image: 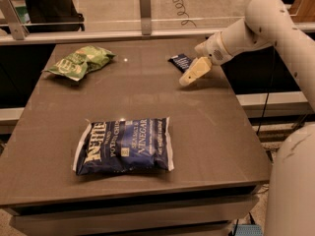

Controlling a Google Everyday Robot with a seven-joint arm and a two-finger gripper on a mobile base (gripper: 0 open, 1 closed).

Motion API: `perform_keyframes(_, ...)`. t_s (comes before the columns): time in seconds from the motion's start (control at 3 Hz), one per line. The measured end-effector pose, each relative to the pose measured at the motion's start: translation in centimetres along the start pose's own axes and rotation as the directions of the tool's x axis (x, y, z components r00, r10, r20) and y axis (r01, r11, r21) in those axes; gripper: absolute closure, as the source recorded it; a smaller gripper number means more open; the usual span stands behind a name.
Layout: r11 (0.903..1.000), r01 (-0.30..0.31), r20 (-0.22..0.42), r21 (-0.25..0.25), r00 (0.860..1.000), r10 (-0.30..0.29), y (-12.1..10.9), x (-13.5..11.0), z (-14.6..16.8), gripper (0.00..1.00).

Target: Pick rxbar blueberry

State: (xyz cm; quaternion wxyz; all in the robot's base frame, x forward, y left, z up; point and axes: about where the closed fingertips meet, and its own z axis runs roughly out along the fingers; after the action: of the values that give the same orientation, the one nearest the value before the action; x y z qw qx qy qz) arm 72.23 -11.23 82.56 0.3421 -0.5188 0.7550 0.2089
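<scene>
Count on the surface [206, 132]: three items in all, two chip bags and one snack bar. Chip bags: one green bag [78, 63] near the far left corner and one blue-and-white Kettle bag [123, 145] toward the near edge. Snack bar: one rxbar blueberry [180, 61], dark navy, by the far edge right of middle. One arm [246, 33] carries one claw [186, 78], over the surface just beside the bar, on the side toward the right edge.

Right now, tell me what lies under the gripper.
The gripper hangs over the table, beside the rxbar blueberry. It covers the bar's right edge, so contact cannot be told.
</scene>
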Motion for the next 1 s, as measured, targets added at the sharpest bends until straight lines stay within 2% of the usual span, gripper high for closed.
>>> perform_keyframes(0.33,1.0,-0.005,-0.001,-0.002,1.0,0.005,0.15,0.68,0.76,0.18)
perform_keyframes(1.0,0.9999,-0.012,0.002,0.001,1.0,0.012,0.2,1.04,0.98,0.64)
